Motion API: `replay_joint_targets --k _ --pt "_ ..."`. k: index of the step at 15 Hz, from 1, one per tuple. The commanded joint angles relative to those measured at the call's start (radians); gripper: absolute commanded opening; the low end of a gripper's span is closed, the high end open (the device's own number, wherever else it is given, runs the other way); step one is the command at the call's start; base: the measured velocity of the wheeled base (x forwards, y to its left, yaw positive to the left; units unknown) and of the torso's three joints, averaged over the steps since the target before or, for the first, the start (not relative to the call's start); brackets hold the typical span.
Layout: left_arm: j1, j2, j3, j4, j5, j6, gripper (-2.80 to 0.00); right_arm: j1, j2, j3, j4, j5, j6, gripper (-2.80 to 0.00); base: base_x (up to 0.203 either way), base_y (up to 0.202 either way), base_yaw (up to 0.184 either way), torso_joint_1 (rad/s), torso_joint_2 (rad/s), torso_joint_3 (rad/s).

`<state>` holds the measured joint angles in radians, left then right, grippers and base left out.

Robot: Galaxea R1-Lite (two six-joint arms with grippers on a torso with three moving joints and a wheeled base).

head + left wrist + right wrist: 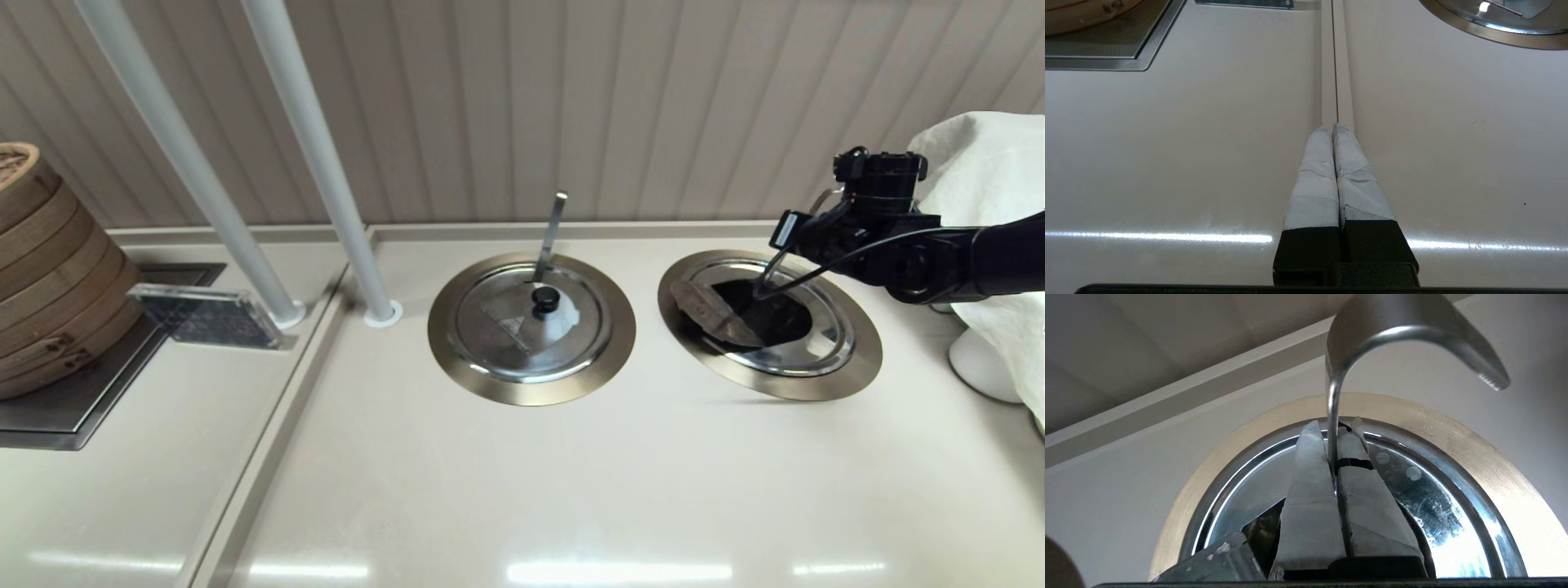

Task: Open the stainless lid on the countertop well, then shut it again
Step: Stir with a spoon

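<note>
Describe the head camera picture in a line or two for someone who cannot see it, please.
The right gripper reaches over the countertop well on the right, whose stainless lid has its flap folded open over a dark hole. To its left a twin lid sits closed, with bamboo steamers stacked at far left.

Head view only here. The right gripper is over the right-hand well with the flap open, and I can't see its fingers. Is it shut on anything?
Observer: Yes. The right wrist view shows the right gripper shut on a thin steel handle with a hooked end, above the round shiny stainless lid.
Operator: And the left arm? It's not in my frame.
Observer: The left wrist view shows the left gripper shut and holding nothing, over the seam of the beige countertop, away from both wells.
</note>
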<state>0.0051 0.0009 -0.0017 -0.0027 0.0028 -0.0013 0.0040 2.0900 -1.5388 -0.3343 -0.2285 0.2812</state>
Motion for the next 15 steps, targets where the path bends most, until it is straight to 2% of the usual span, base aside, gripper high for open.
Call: replay_joint_targets --k 1,5,7,11,15 --pt "0.001 0.001 0.000 0.000 0.000 0.000 -2.80 0.030 -0.086 0.034 -0.003 0.001 0.001 -2.80 0.000 0.000 0.000 0.000 0.00 0.000" --pt "0.001 0.001 0.000 0.000 0.000 0.000 -2.80 0.077 -0.181 0.119 0.003 0.032 -0.006 -2.80 0.000 0.000 0.000 0.000 0.00 0.000" --pt "0.001 0.001 0.000 0.000 0.000 0.000 -2.80 0.076 -0.213 0.164 0.022 0.038 -0.049 -2.80 0.000 0.000 0.000 0.000 0.00 0.000" --pt "0.001 0.001 0.000 0.000 0.000 0.000 -2.80 0.022 -0.249 0.252 0.046 0.038 -0.152 -2.80 0.000 0.000 0.000 0.000 0.00 0.000" --pt "0.001 0.001 0.000 0.000 0.000 0.000 -2.80 -0.049 -0.232 0.253 0.045 0.040 -0.218 -2.80 0.000 0.000 0.000 0.000 0.00 0.000"
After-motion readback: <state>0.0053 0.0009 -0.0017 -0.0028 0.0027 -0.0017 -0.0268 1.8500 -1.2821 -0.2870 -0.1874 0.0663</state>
